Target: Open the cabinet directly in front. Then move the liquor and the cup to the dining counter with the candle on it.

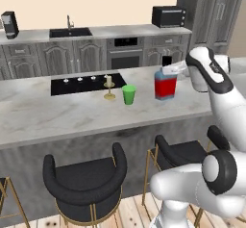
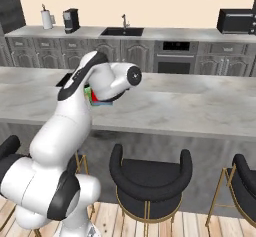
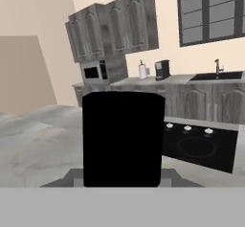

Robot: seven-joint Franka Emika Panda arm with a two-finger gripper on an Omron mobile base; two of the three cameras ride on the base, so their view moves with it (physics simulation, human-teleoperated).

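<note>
- The liquor bottle (image 1: 165, 86) is seen held just above the dining counter (image 1: 72, 111), right of the green cup (image 1: 129, 95) and the candle (image 1: 109, 87).
- The gripper (image 1: 174, 69) is closed around the bottle's black neck; in the hand view the black cap (image 3: 123, 137) is seen held between the fingers.
- Cup and candle are already on the marble, close together but apart; the cup is judged as delivered.
- The step in hand is judged as setting down and releasing the bottle; its base is not yet on the counter.
- The bottle is best kept upright and pressed gently down until the base sits flat.
- The fingers are to be opened fully before any retreat, so the cap is not dragged.
- Retreat is best made straight back from the neck, level, not upward; a tall bottle gripped high is tipped easily.
- Clearance toward the cup is to be kept; a swing to that side could knock cup or candle.
- The black cooktop (image 1: 86, 84) behind the candle is to be avoided.
</note>
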